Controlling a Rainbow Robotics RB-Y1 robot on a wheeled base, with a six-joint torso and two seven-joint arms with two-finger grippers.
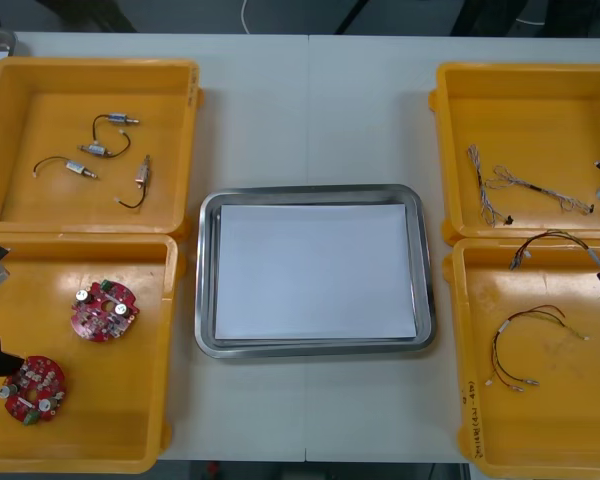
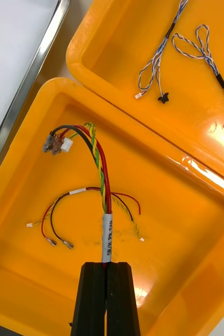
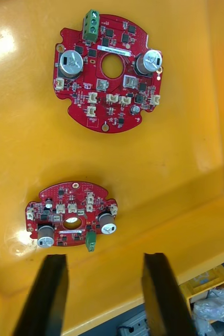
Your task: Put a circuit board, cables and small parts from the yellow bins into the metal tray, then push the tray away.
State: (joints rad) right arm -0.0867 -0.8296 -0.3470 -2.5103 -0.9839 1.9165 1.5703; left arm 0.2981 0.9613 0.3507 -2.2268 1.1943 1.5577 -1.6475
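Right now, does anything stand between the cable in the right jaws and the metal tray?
Only the near right yellow bin's wall, which the red and yellow cable in the right gripper's shut jaws must clear. Nothing lies on the table between or in the metal tray. The left gripper, jaws open, is over a circuit board.

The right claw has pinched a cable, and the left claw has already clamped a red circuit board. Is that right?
Not quite. The right gripper is shut on the red and yellow cable, but the left gripper is open, not clamped: the left wrist view shows its fingers standing apart just short of the nearer circuit board in the yellow bin.
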